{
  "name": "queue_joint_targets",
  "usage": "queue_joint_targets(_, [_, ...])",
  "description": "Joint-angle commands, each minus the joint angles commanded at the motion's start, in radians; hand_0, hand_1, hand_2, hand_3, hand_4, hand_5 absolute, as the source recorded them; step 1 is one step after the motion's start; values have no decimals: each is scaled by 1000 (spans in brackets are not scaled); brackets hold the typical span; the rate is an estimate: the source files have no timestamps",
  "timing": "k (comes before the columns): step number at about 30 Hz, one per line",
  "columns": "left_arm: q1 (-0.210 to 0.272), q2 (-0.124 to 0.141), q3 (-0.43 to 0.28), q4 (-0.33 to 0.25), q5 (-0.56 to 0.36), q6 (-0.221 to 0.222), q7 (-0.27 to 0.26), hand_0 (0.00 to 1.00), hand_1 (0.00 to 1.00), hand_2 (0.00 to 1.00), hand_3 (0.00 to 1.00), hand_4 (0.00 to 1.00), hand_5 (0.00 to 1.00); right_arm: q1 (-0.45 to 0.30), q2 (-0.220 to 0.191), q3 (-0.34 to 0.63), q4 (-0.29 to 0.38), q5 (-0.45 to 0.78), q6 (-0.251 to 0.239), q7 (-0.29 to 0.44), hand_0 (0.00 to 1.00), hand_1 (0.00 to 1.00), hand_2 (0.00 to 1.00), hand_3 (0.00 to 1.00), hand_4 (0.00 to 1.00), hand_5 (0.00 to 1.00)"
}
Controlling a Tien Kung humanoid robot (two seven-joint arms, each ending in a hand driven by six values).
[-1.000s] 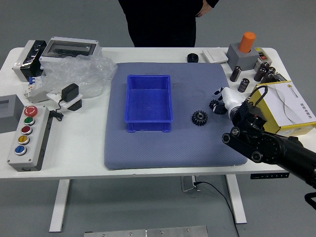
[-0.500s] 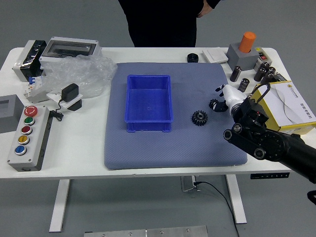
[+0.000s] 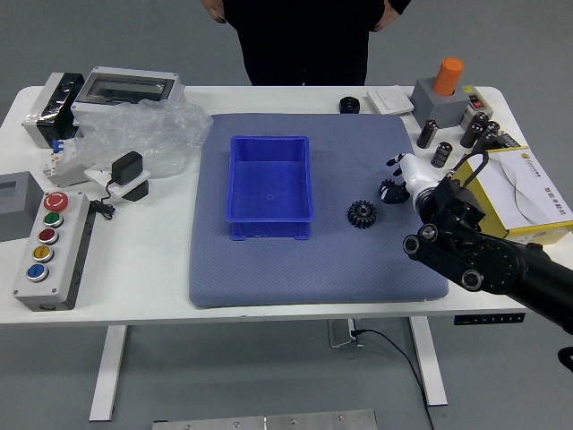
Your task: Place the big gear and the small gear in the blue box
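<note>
A person's hand [image 3: 214, 9] has appeared; the robot's right hand [image 3: 419, 176] is at one gear [image 3: 392, 192], openness and grip unclear. Centre before closing.

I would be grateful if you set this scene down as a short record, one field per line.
box: open blue rectangular box, no gear inside
surface: grey-blue mat on a white table
first gear: black toothed gear, right of the box
second gear: black toothed gear, beside the white-and-black right hand; grip unclear
left hand: out of view
person's hands: beyond the table's far side
</note>
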Motion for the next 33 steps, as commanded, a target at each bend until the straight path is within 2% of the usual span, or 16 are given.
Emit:
queue_joint_targets(14, [0, -2, 2, 0, 2, 3, -3, 754, 737, 763, 807, 617, 128, -14, 21, -7, -48, 11, 2, 11, 717, 679, 819, 860, 514, 103])
queue_joint_targets(25, [-5, -4, 3, 0, 3, 3, -2, 755, 736, 764, 807, 617, 127, -22, 40, -15, -76, 2, -16, 14, 693, 658, 789, 852, 521, 98])
queue_joint_targets(26, [-6, -5, 3, 0, 3, 3, -2, 754, 737, 763, 808, 617, 128, -23, 42, -16, -78, -1, -19, 15, 648, 588, 692, 817, 514, 91])
queue_joint_targets(31, [-7, -5, 4, 0, 3, 5, -2, 754, 737, 763, 808, 617, 128, -28, 49, -21, -86, -18, -41, 21, 648, 588, 692, 817, 514, 91])
queue_joint_targets(32, [-6, -5, 4, 0, 3, 5, -2, 755, 736, 763, 808, 618, 129, -29, 49, -21, -88, -22, -45, 22, 635, 473, 548, 675, 459, 121])
queue_joint_targets(33, [-6, -5, 4, 0, 3, 5, -2, 755, 736, 763, 808, 618, 129, -30, 50, -22, -88, -25, -49, 23, 635, 473, 548, 675, 459, 121])
